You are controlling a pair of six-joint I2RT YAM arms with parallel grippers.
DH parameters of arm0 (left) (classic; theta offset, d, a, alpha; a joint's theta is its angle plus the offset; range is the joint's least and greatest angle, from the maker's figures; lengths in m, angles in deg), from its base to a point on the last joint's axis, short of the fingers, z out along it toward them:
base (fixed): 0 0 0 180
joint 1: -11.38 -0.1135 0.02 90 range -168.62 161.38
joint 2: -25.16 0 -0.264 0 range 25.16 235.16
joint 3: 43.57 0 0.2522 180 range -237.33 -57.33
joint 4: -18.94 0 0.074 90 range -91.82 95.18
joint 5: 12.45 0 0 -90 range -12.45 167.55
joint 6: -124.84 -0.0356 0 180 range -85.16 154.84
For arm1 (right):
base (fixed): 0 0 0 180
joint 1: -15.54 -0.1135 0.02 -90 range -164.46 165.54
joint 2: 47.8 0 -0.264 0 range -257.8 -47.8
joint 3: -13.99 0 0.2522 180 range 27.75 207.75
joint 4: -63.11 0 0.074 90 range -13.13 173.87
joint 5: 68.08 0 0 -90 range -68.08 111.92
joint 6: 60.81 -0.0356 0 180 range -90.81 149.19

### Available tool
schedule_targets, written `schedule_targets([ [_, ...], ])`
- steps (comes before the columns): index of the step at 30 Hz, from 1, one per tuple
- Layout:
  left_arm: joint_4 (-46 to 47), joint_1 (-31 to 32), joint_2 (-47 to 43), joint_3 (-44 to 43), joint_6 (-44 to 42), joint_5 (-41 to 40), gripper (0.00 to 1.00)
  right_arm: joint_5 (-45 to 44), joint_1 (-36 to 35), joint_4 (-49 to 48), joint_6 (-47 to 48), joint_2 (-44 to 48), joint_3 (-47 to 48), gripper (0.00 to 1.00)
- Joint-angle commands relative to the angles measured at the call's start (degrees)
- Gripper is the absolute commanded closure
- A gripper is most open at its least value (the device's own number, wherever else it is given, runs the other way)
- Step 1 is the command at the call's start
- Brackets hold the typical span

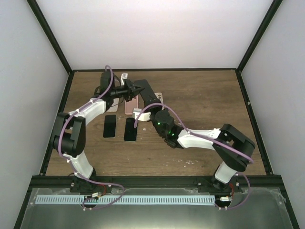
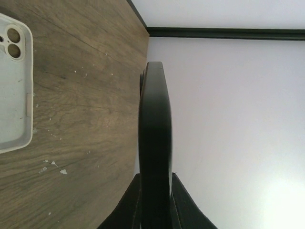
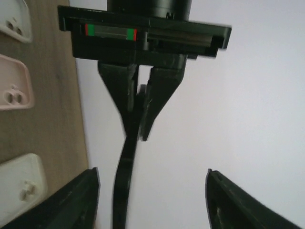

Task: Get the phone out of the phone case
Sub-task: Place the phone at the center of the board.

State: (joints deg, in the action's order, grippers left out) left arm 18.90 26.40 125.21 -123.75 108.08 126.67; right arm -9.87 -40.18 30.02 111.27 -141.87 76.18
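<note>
Pinching a black phone (image 2: pixel 155 143) edge-on, the left gripper (image 3: pixel 138 119) holds it above the table's (image 1: pixel 205 105) back middle, long axis running from its jaws towards the right arm. The right gripper (image 3: pixel 151 195) stands spread around the free end, seemingly not touching. Two dark phones (image 1: pixel 109 126) and pale cases (image 3: pixel 16 90) lie beneath.

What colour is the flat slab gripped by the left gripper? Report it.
Black. The slab shows best in the left wrist view, edge-on in the left gripper.
</note>
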Motion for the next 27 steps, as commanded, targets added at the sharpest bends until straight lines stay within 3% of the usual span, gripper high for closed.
schedule_targets([
  [1,1.7,-1.1,-0.6,-0.1,-3.4,1.8,1.00,2.2,-0.4,8.9,-8.9,3.8,-0.2,0.33],
  [4,-0.9,-1.5,-1.1,0.0,-8.0,2.9,1.00,5.6,0.0,23.5,-17.7,6.0,1.1,0.16],
  [8,-6.5,-1.5,-2.7,1.6,-17.1,3.4,1.00,14.3,3.1,44.9,-28.7,8.8,4.0,0.05],
  [11,-9.7,-1.5,-3.4,3.5,-22.4,4.5,1.00,23.3,7.4,55.4,-34.8,12.1,5.9,0.00],
  [18,-17.4,2.1,-4.1,8.9,-33.7,5.1,1.00,40.8,18.5,65.9,-41.4,19.3,6.2,0.00],
  [27,-13.0,10.8,0.9,12.6,-33.1,2.7,1.00,48.9,28.0,68.2,-47.0,21.9,7.3,0.00],
])
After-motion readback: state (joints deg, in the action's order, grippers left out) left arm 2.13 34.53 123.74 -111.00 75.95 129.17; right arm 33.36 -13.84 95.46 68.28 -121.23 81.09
